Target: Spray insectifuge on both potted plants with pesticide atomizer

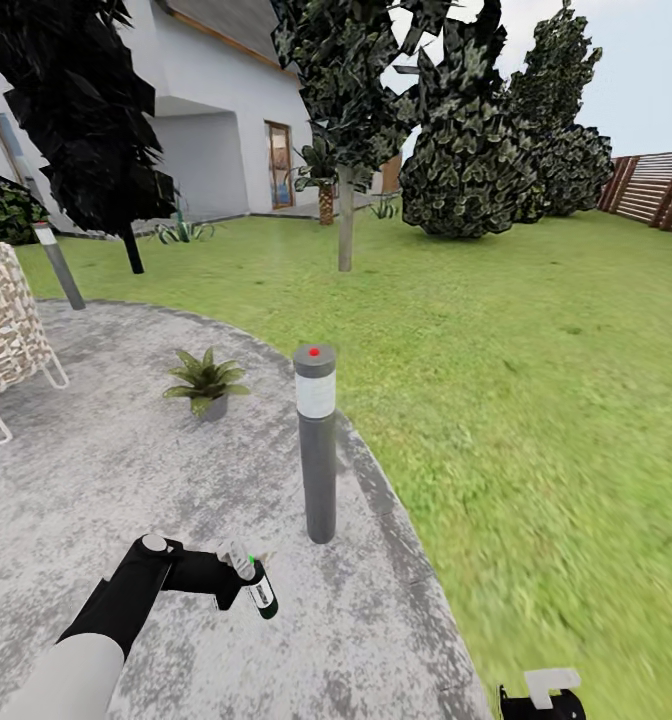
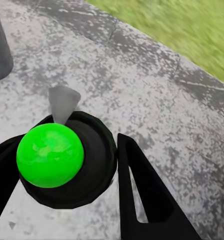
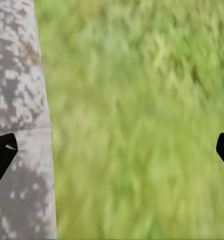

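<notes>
**Atomizer in hand, first plant ahead**

Holds the pesticide atomizer (image 1: 260, 588) in the left gripper (image 1: 238, 578), low over the round stone paving (image 1: 126, 480). In the left wrist view, black fingers (image 2: 142, 200) closed on either side of the dark bottle body (image 2: 77, 165), with a bright green ball marker sitting over its top. Right gripper (image 3: 112, 150) spread wide over the seam between paving and lawn (image 1: 536, 400), carrying nothing.

Judged step: pickup done, approach to spraying under way. One potted plant (image 1: 207, 379) standing on the paving ahead and slightly left of the bottle, well apart from it. No sign of the second plant from here.

Next move, as a judgement: carry the bottle forward toward the rosette, turn the nozzle to face the leaves, then spray until covered. Nozzle direction hard to tell at this size; worth checking before squeezing.

Around: a grey post lamp (image 1: 316, 445) with a red dot on top, rising just ahead and to the right of the gripper, between the bottle and the lawn edge. Likely the main obstacle: any swing of the arm rightward risks a knock. A woven white chair (image 1: 6, 320) at the far left of the paving, near the plant but not touching. Beyond, a second post lamp (image 1: 58, 262), dark trees, a white house (image 1: 216, 120) and a brown slatted fence (image 1: 661, 190).
</notes>
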Robot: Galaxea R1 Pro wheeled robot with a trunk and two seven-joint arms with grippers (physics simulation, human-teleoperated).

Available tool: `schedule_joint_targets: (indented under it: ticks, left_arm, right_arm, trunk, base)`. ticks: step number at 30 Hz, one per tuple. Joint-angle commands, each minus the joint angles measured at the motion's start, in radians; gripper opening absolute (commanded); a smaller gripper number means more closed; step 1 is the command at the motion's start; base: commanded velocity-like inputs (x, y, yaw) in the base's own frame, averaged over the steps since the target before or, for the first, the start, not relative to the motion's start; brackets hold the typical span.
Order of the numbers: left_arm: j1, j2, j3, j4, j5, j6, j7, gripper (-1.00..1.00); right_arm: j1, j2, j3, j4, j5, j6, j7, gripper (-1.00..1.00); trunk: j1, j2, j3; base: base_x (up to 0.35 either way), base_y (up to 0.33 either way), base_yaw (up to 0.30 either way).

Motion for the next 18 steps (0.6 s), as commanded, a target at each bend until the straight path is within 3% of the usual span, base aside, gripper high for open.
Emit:
schedule_joint_targets:
  ticks: [1,18]
  left_arm:
    - [-0.001,-0.001,0.004,-0.002,-0.004,0.010,-0.007,-1.00]
    - [-0.001,-0.001,0.004,-0.001,-0.006,0.012,-0.006,-1.00]
  right_arm:
    - [-0.001,0.000,-0.006,0.003,0.010,-0.004,-0.005,1.00]
    - [-0.001,0.001,-0.006,0.003,0.012,-0.004,-0.005,1.00]
  trunk:
    - [0.000,0.000,-0.001]
    - [0.000,0.000,-0.001]
  base:
    - [0.000,-0.311,0.001]
    - [0.000,-0.311,0.029]
